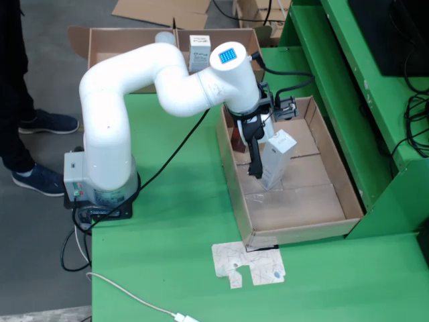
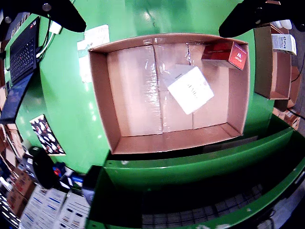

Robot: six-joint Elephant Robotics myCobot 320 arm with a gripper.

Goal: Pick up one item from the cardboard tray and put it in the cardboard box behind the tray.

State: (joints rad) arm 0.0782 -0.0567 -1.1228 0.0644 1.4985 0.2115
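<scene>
Green bench (image 1: 174, 221) holds a shallow brown cardboard tray (image 1: 332, 174). Behind it sits a bigger brown cardboard box (image 1: 107, 43). The white robot arm (image 1: 134, 100) reaches over the tray. Its black hand (image 1: 257, 157) hangs above the tray, just left of a tall white carton (image 1: 278, 157) in the still view. The hand is open. A small red box (image 2: 225, 53) lies in one corner.

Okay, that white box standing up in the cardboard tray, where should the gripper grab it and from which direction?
Grip the white box near its upper end, across the narrow faces, coming down from above. It stands tall and slightly tilted in the cardboard tray, top face open to the wrist view, so its sides are free. The red box sits apart in a corner. The gripper is above the tray.
</scene>
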